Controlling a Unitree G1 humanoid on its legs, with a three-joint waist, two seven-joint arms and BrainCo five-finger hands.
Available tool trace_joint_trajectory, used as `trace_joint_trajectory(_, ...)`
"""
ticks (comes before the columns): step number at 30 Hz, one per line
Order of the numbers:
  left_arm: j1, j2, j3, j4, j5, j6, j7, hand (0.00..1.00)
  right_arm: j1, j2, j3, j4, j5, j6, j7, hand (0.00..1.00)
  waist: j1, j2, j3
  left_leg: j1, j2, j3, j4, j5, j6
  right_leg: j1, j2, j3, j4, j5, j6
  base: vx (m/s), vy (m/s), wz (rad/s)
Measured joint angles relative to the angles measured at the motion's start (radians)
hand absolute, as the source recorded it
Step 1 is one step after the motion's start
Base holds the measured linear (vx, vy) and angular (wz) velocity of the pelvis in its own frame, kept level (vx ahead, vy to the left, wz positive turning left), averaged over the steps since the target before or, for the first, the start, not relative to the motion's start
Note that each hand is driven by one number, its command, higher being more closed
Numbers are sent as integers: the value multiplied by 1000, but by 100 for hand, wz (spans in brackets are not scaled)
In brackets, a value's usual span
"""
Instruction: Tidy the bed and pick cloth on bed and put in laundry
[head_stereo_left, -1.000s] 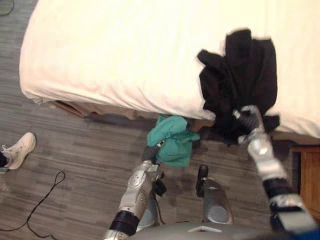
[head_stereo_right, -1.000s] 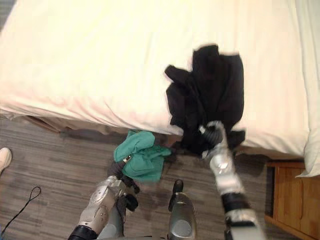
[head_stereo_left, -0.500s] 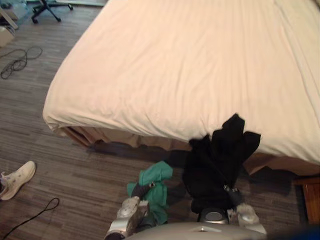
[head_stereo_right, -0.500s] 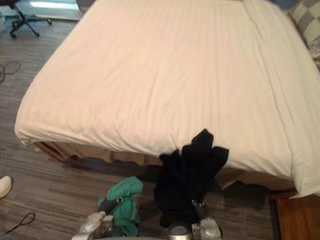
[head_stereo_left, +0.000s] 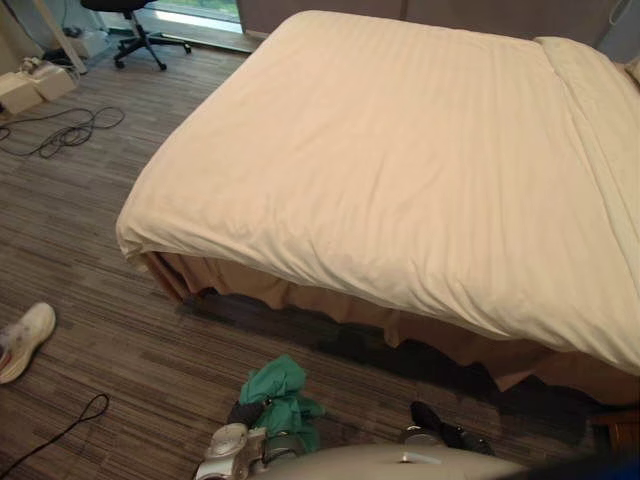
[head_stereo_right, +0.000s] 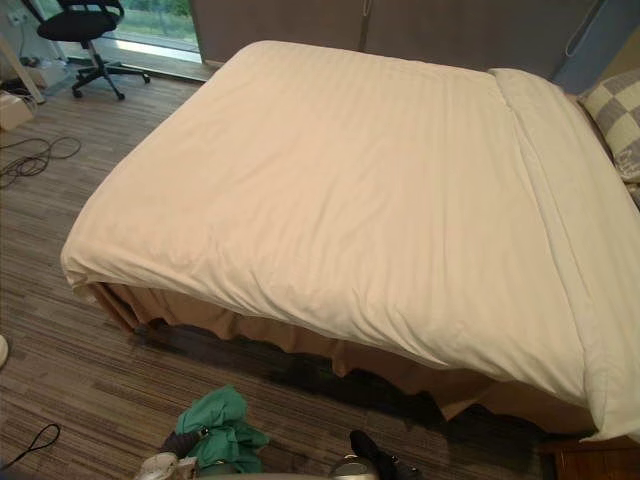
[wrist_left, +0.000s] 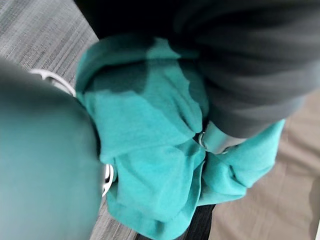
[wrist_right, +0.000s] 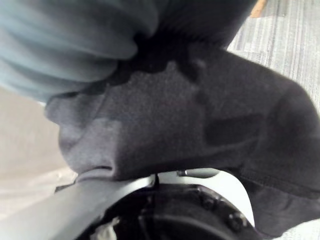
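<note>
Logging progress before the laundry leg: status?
Copy: left robot hand shut on teal cloth. Over right robot hand, black cloth draped. No clothes on bed. Floor at left: person's shoe, well apart.

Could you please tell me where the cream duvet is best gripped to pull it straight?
Probably the duvet corner on the robot's left, overhanging the bed's near edge: it hangs free, so come from the floor side below. The top lies flat, with little to pinch. The left robot hand holds a green cloth.
</note>
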Motion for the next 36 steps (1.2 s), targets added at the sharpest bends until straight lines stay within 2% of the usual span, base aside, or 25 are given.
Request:
trace_joint_trajectory(3, 0, -4, 0, 0, 6, 0, 6, 100, -9, 0, 5, -2, 0, 4, -1, 100, -8, -4, 2, -17, -19, -124, 0, -15, 9, -25, -12, 62, 152, -13, -73, 6, 40, 80)
trace_joint_trajectory(4, 1, -5, 1, -2, 6, 0, 7, 100, -6, -2, 6, -5, 1, 4, -2, 100, -8, 16, 8, -30, -9, -185, 0, -12, 8, -75, 16, 144, 229, -27, -119, 74, -30, 165)
trace_joint_trajectory(5, -5, -3, 6, -7, 7, 0, 9, 100, 3, -4, 7, -16, 1, 3, -3, 100, -9, 17, 5, -62, 10, -275, 0, -4, 4, -104, 109, 289, 228, -68, -136, 70, -85, 218)
trace_joint_trajectory(6, -13, -4, 15, -7, 10, -2, 10, 100, 8, -1, 11, -27, 3, 3, -5, 100, -9, 11, 7, -102, 3, -358, 1, -4, 3, -140, 191, 410, 212, -97, -132, 84, -122, 215)
trace_joint_trajectory(7, -17, -5, 19, -7, 11, -2, 11, 100, 7, 0, 11, -26, 4, 3, -6, 100, -9, 6, 10, -119, -6, -390, 1, -3, 5, -158, 219, 458, 202, -109, -123, 30, -107, 195)
trace_joint_trajectory(8, -24, 1, 26, -9, 11, -5, 11, 100, 5, 6, 11, -25, 6, 4, -7, 100, -6, -10, 18, -131, -35, -428, 1, -2, 5, -170, 239, 509, 172, -110, -127, -12, -135, 191)
trace_joint_trajectory(9, -34, 3, 27, -7, 22, -2, 16, 100, -8, 16, 12, -19, 12, 5, -7, 100, -6, -26, 26, -136, -79, -462, 1, 6, 13, -147, 218, 517, 146, -161, -119, -26, -116, 194)
trace_joint_trajectory(10, -48, -15, 28, -10, 41, -3, 26, 100, -29, 4, 10, -3, 13, 7, -7, 100, 2, -28, 24, -143, -93, -472, 4, 14, 12, -134, 197, 460, 123, -164, -120, -5, -84, 142)
trace_joint_trajectory(12, -55, -28, 27, -11, 49, -5, 29, 100, -78, -23, 16, 4, 16, 7, -10, 100, 17, 15, 25, -163, -85, -461, 6, 33, 3, -114, 196, 413, 80, -155, -109, 91, -21, 72)
trace_joint_trajectory(14, -43, -41, 31, -16, 46, -5, 31, 100, -108, -36, 45, 4, 21, 6, -12, 100, 32, 27, 25, -173, -98, -466, 2, 64, 8, -76, 194, 378, 25, -144, -94, 176, 16, 58)
trace_joint_trajectory(15, -41, -44, 34, -25, 46, -5, 32, 100, -111, -32, 49, 2, 22, 6, -11, 100, 45, 24, 26, -177, -105, -473, 5, 70, 19, -69, 193, 362, 17, -138, -86, 238, 19, 70)
trace_joint_trajectory(17, -42, -40, 29, -62, 47, -11, 48, 100, -112, -25, 48, -6, 72, -5, -14, 100, 41, 21, 22, -241, -126, -442, 35, 125, 93, -95, 196, 272, 70, -80, -82, 186, 61, 134)
trace_joint_trajectory(18, -43, -52, 16, -87, 47, -13, 49, 100, -118, -35, 47, -9, 85, -5, -15, 100, 49, 41, 31, -258, -105, -388, 40, 139, 114, -167, 201, 257, 182, -69, -63, 94, 261, 136)
trace_joint_trajectory(19, -43, -59, 18, -84, 47, -12, 51, 100, -133, -49, 51, -18, 98, -7, -20, 100, 67, 61, 46, -260, -87, -347, 35, 141, 113, -205, 222, 243, 176, -108, -87, 37, 289, 87)
trace_joint_trajectory(20, -39, -57, 16, -83, 48, -10, 52, 100, -136, -46, 52, -24, 99, -7, -22, 100, 68, 60, 45, -259, -90, -330, 34, 141, 113, -193, 221, 243, 112, -97, -81, 33, 247, 110)
trace_joint_trajectory(21, -39, -51, 10, -86, 49, -10, 59, 100, -137, -34, 59, -26, 99, -7, -25, 100, 69, 51, 43, -243, -110, -321, 20, 106, 87, -184, 180, 217, 27, -3, -85, 39, 69, 94)
trace_joint_trajectory(22, -37, -51, 1, -87, 51, -13, 68, 100, -137, -33, 74, -27, 99, -8, -25, 100, 73, 60, 46, -228, -108, -316, 17, 16, 53, -179, 174, 201, 38, -2, -74, 55, 11, 129)
trace_joint_trajectory(23, -42, -53, -7, -81, 73, -8, 74, 100, -157, -27, 86, -30, 111, -10, -26, 100, 69, 67, 54, -224, -118, -290, 24, -24, 72, -157, 163, 157, 44, -36, -77, 97, -36, 123)
trace_joint_trajectory(24, -44, -38, -7, -86, 90, -12, 77, 100, -162, 8, 98, -31, 119, -15, -25, 100, 64, 22, 48, -226, -124, -186, 66, -88, 60, -139, 109, 111, 21, -40, -70, 135, -98, 129)
trace_joint_trajectory(25, -49, -40, -6, -82, 92, -16, 82, 100, -162, 13, 106, -38, 119, -22, -26, 100, 73, 41, 49, -222, -84, -145, 136, -95, 96, -124, 104, 81, 30, -43, -73, 179, -78, 107)
trace_joint_trajectory(26, -48, -45, -6, -75, 108, -16, 84, 100, -161, 14, 107, -38, 118, -21, -24, 100, 68, 56, 41, -222, -88, -139, 134, -86, 99, -106, 101, 55, 44, -55, -62, 177, -22, 87)
trace_joint_trajectory(29, -46, -53, -14, -70, 127, -14, 84, 100, -162, 13, 81, -36, 120, -20, -27, 100, 64, 67, 33, -187, -141, -229, 40, -52, 101, -75, 83, -25, 44, -45, -41, 150, 77, 91)
trace_joint_trajectory(32, -47, -35, -21, -67, 138, -5, 84, 100, -163, 19, 48, -21, 119, -10, -30, 100, 65, 42, 47, -130, -156, -314, 38, -64, 117, -114, 21, -49, 319, -32, -38, 85, 132, 82)
trace_joint_trajectory(33, -49, -17, -35, -67, 164, -2, 84, 100, -158, 23, 44, -26, 119, -9, -34, 100, 58, 39, 51, -110, -154, -351, 45, -70, 117, -164, 10, -19, 451, -38, -78, 78, 88, 85)
trace_joint_trajectory(36, -57, 17, -52, -65, 187, 2, 84, 100, -153, 23, 23, -26, 148, -19, -34, 100, 38, 37, 50, -81, -122, -461, 57, -78, 111, -236, 121, 171, 415, -96, -50, 167, 45, 104)
